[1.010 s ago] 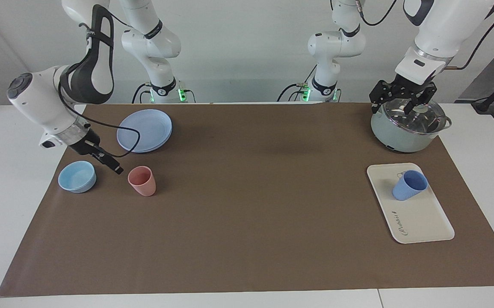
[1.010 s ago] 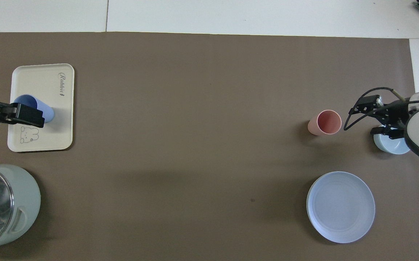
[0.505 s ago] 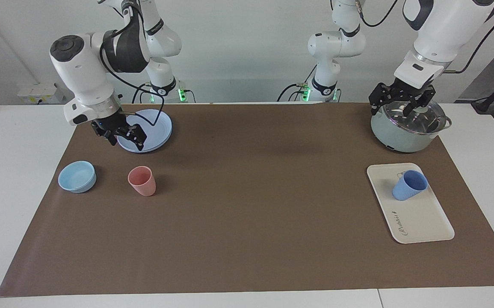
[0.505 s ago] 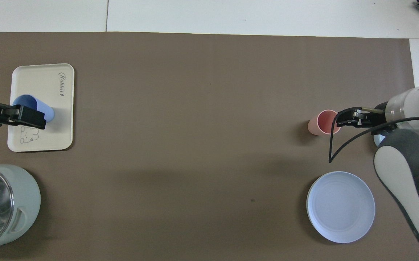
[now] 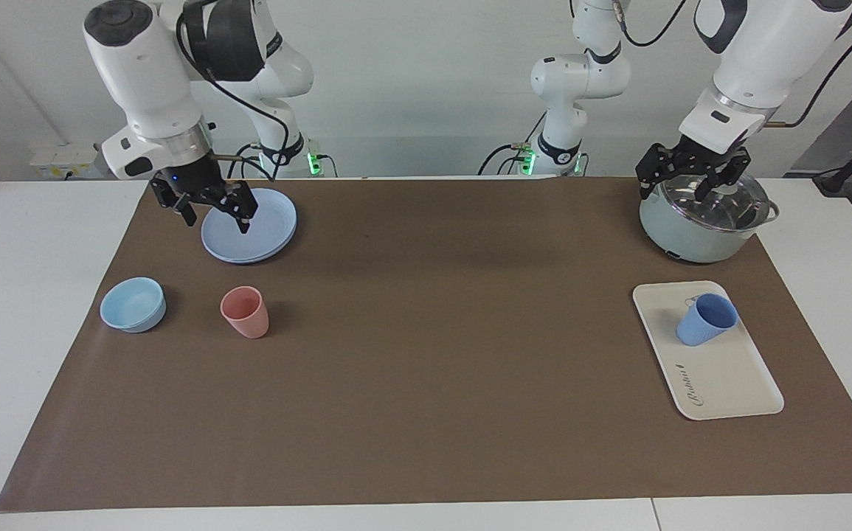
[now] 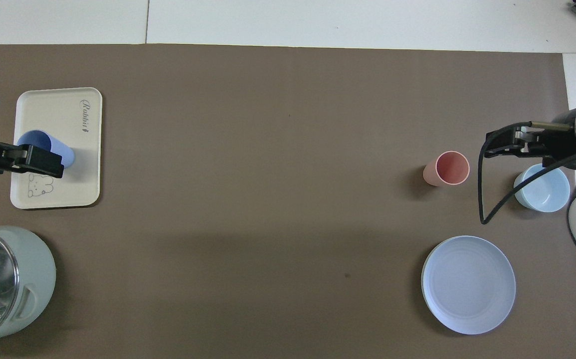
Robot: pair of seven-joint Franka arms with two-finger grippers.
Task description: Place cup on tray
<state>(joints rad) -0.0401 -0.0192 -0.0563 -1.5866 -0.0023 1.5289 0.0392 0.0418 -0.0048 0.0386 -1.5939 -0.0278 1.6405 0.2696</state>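
The blue ribbed cup stands on the cream tray, on the tray's end nearer the robots, with nothing touching it. My left gripper hangs open and empty well above the tray. In the overhead view the left gripper overlaps part of the cup on the tray. My right gripper is open and empty, raised near the pink cup and the light-blue bowl at the right arm's end of the table; the overhead view shows the right gripper too.
A grey-green pot with a glass lid stands nearer the robots than the tray. At the right arm's end lie a round blue plate, a pink cup and a low light-blue bowl. A brown mat covers the table.
The right arm has lifted from between the pink cup and the bowl. The left gripper has not moved. The cup has not moved.
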